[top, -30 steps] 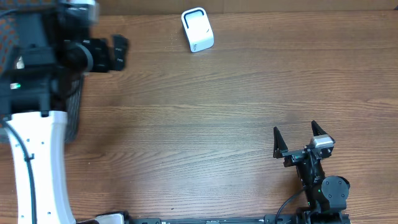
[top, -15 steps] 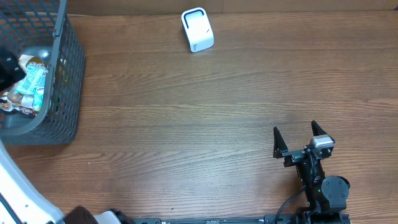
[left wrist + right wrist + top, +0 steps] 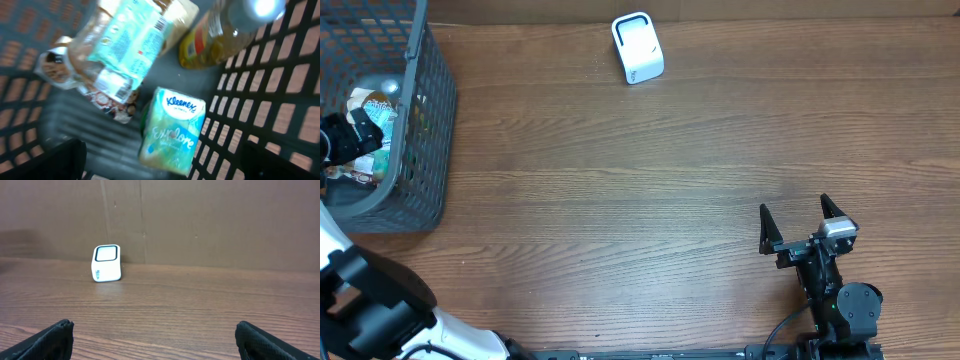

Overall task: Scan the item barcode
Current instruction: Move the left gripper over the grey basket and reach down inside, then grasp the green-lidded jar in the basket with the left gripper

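Hovering left gripper [image 3: 360,135] over basket [image 3: 430,110] at left end of bench [image 3: 670,180], jaws wide apart, nothing held.

Step in hand, as I judge it: pick one item to scan.
- Kleenex tissue pack [image 3: 172,132] looks best target: boxy, lying free on basket floor just beside mesh wall.
- Descend straight, straddle its narrow sides, keep fingers off mesh.

Basket also holds:
- snack bag [image 3: 130,45], teal label, barcode showing
- bottle [image 3: 220,35] of yellow liquid, touching bag

Scanner [image 3: 638,47] stands well apart at far bench edge. Right gripper [image 3: 794,208] near bench front, jaws apart, empty.

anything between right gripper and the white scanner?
Nothing: bare wood table between the right gripper and the scanner, seen in overhead and right wrist views.
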You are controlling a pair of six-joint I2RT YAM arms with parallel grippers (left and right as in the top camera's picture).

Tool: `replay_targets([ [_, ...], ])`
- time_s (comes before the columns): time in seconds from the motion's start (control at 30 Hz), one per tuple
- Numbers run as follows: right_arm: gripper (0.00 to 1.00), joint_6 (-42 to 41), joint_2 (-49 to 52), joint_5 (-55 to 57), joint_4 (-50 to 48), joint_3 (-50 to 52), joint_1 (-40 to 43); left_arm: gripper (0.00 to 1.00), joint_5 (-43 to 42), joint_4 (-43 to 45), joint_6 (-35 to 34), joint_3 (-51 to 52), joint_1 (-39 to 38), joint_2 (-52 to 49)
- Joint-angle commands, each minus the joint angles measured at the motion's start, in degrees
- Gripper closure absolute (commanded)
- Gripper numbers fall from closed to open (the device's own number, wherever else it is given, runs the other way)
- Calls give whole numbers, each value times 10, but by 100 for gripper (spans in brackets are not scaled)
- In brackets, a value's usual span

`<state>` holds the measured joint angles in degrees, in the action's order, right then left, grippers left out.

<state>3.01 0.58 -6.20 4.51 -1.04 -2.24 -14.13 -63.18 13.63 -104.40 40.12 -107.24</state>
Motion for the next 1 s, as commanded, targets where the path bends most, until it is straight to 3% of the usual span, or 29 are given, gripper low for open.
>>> replay_targets([
  [0.0,0,1,-4,-3,-3,6,1,0,-40,-5,54,-8,1,-32],
  [0.97,0,1,-4,-3,-3,6,1,2,-3,-12,84,2,-27,-165],
])
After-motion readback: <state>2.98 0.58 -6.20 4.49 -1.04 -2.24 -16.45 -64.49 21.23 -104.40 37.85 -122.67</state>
